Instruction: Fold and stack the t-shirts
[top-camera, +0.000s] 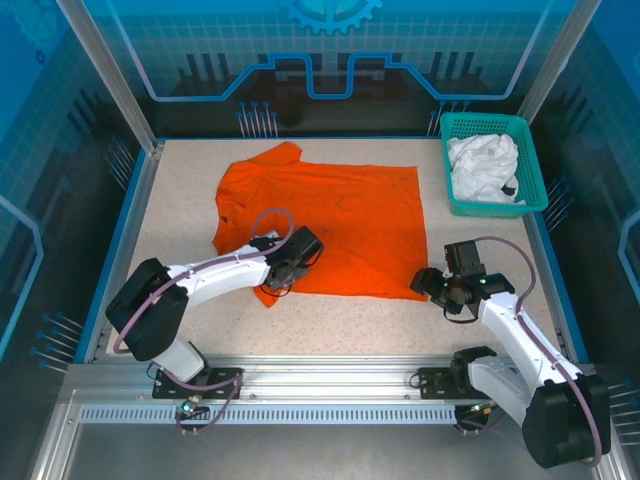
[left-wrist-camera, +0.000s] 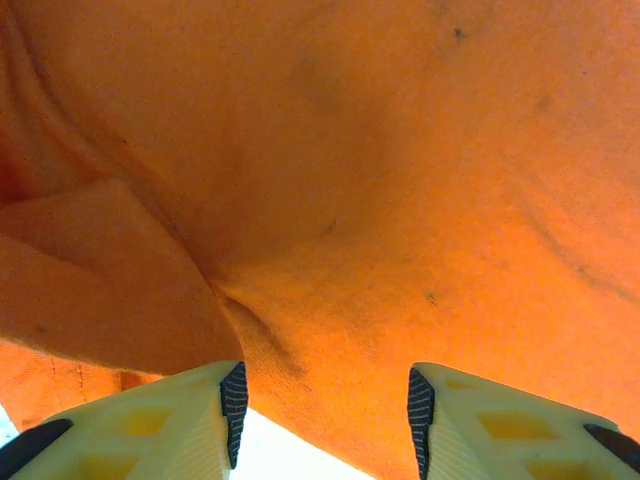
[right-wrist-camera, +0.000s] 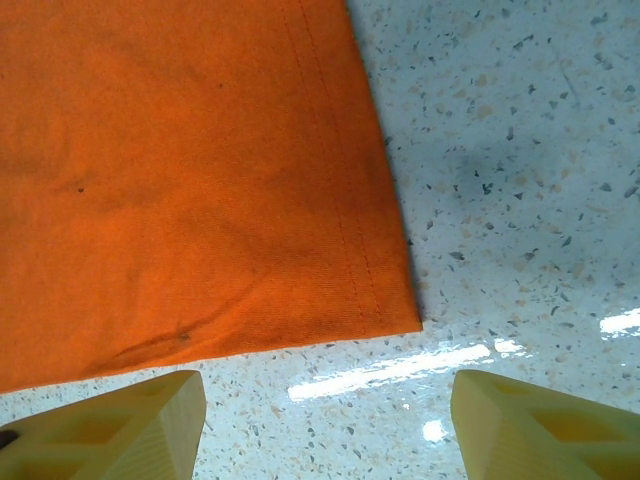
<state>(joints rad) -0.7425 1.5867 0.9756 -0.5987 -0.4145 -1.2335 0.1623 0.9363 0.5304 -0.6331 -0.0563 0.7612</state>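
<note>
Orange t-shirt (top-camera: 340, 225) lies spread on the counter (top-camera: 380, 325) — our left pincer (left-wrist-camera: 325, 410) gapes, released, over its near sleeve, our right pincer (right-wrist-camera: 325, 400) released just short of the hem corner. We should pinch both edges squarely, then fold evenly.

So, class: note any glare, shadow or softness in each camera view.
Right wrist view: white glare streaks on the table beside the orange t-shirt, and a faint grey shadow on it. Left wrist view: the shirt is close and slightly soft, with dark shading along its fold. Top external view: even light across the cloth.
</note>
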